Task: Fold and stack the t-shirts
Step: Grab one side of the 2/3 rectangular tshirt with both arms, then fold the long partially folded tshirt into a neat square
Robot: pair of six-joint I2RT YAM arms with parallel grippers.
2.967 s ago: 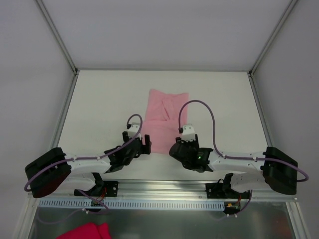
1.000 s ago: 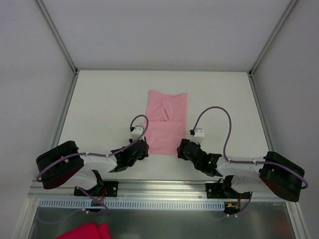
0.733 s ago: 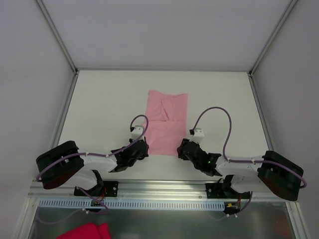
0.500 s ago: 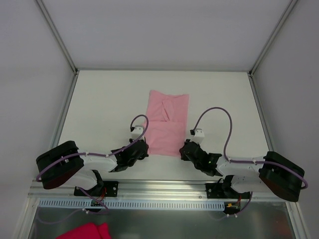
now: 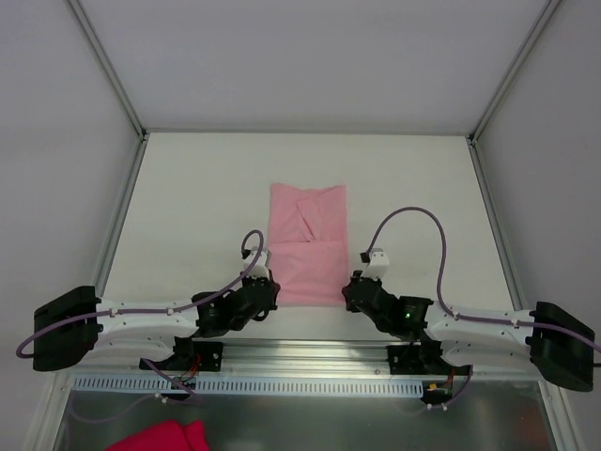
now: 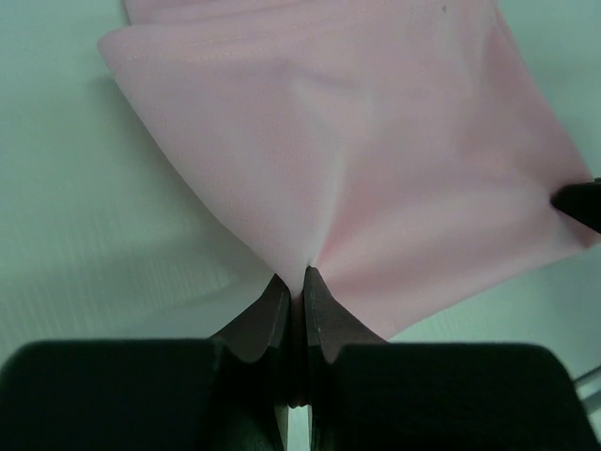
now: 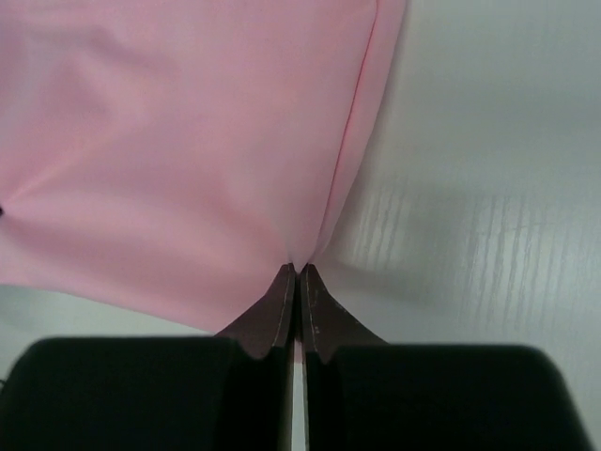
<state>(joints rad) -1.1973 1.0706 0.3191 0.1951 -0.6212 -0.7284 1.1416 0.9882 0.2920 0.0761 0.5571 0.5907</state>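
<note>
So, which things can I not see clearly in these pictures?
Wrist views: how many layers of the t-shirt the left fingers and the right fingers pinch is hidden between them.
Top view: both wrists hide those fingers.
Top view: the bottom edge cuts off the magenta cloth.
Left wrist view: the right edge cuts off a dark tip.

Wrist views: t-shirt (image 6: 357,141) is running off the top edge in both. Its pinched fabric is disappearing between the closed fingers of left gripper (image 6: 296,278) and right gripper (image 7: 298,272). Top view: both grips are reading too small and dark to resolve. Magenta cloth (image 5: 160,438) is being cut by the bottom edge.
</note>
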